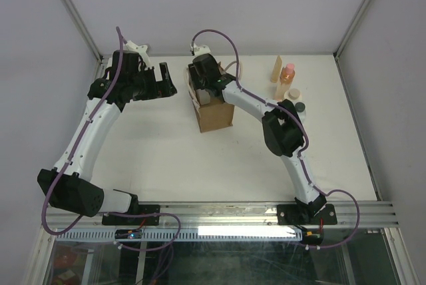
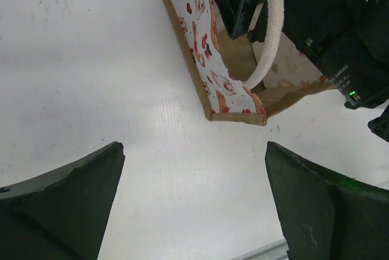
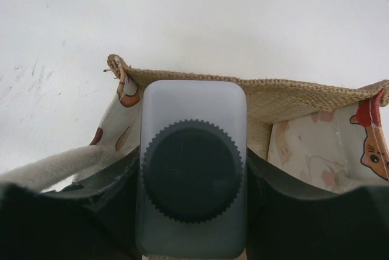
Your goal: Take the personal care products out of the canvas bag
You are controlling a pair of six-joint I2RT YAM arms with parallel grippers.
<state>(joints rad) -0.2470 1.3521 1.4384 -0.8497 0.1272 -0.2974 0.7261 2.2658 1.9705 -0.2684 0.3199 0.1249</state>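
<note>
Stage: late. Four containers stand out on the table (image 1: 166,158), and one is at the bag mouth.
Already out: tan tube (image 1: 277,68), orange-pink bottle (image 1: 288,74), cream bottle (image 1: 293,92) and a dark-capped item (image 1: 301,106), clustered far right, well apart from the canvas bag (image 1: 218,117).
In hand: white bottle (image 3: 193,105) with a dark ribbed cap, upright inside the bag's open top, near one burlap wall.
Right gripper (image 3: 193,172): lowered into the bag, jaws against both flanks of the bottle, no gap visible. Judged a grip.
Left gripper (image 2: 194,150): fingers wide apart, nothing between them, held above bare table left of the bag.
Remaining: lift and set-down of this bottle. Further contents cannot be told, as the floor of the bag is hidden.
Edges: bag rim close around the bottle, and a pale handle (image 2: 275,23) looped beside the right gripper. Snagging judged possible on the way up.
Open room: broad bare table near and left of the bag. Less room far right, beside the cluster.
</note>
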